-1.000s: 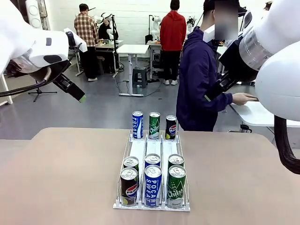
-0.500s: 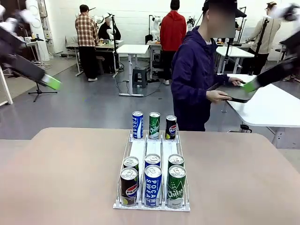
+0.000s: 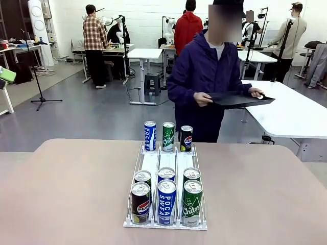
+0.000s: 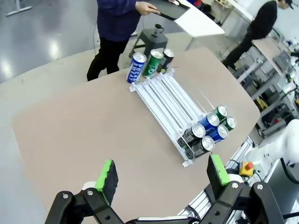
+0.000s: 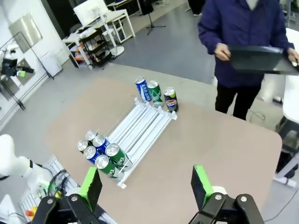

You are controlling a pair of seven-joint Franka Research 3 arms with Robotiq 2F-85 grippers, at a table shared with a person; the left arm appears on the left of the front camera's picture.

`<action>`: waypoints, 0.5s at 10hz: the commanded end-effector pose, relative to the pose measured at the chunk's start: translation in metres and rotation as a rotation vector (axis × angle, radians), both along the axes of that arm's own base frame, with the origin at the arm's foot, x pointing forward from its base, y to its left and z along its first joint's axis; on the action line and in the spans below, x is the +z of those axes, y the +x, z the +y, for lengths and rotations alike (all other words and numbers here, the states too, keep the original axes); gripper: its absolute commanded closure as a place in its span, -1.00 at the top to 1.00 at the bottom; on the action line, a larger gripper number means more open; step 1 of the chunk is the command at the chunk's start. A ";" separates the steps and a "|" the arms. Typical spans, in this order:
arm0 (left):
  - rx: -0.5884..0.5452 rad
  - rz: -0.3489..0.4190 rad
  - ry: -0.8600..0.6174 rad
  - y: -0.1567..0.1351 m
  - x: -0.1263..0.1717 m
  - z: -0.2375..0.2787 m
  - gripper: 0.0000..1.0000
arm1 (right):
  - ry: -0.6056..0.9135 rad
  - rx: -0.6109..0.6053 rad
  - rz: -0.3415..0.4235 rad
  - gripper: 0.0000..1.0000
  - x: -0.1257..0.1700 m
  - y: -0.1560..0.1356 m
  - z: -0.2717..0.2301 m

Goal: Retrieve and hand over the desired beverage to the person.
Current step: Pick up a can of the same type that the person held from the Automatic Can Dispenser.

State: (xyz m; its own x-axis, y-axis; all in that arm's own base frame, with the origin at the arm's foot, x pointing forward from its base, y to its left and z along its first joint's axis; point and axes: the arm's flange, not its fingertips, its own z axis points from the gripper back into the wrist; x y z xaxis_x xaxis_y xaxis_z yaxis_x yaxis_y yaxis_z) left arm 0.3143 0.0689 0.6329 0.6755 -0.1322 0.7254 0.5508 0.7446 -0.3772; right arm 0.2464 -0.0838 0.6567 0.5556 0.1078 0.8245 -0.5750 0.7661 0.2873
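Cans (image 3: 166,202) stand in a white wire rack (image 3: 153,163) in the middle of the worktop (image 3: 66,189). Three are at its far end: a blue Pocari Sweat can (image 3: 149,136), a green can (image 3: 168,136) and a black Pepsi can (image 3: 186,138). Six more are bunched in two rows at the near end. Beyond the far edge stands the person (image 3: 204,71), facing the rack and holding a black tray (image 3: 237,98) level in both hands. High above the worktop, the left end effector (image 4: 162,172) hangs released and empty; the right end effector (image 5: 145,182) is likewise spread wide, with nothing between its green pads (image 5: 201,179)
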 end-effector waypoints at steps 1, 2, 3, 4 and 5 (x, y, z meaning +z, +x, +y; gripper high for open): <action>0.064 -0.026 -0.016 -0.010 -0.007 -0.002 1.00 | 0.027 -0.010 0.040 1.00 -0.009 0.009 -0.010; 0.083 -0.025 -0.023 -0.010 -0.008 0.001 1.00 | 0.029 0.002 0.071 1.00 -0.014 0.018 -0.013; 0.031 -0.002 -0.004 -0.004 -0.001 0.006 1.00 | -0.003 0.009 0.092 1.00 -0.019 0.030 -0.007; 0.031 -0.002 -0.004 -0.004 -0.001 0.006 1.00 | 0.022 -0.030 0.045 1.00 -0.011 0.006 -0.013; 0.031 -0.002 -0.004 -0.004 -0.001 0.006 1.00 | 0.022 -0.030 0.045 1.00 -0.011 0.006 -0.013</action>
State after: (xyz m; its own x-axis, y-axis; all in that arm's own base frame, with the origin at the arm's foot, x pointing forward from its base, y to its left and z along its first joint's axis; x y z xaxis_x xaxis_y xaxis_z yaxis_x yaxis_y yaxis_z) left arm 0.3087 0.0749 0.6303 0.6835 -0.0981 0.7233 0.5095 0.7737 -0.3765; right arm 0.2611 -0.0958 0.6411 0.6183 0.0718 0.7826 -0.5196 0.7845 0.3385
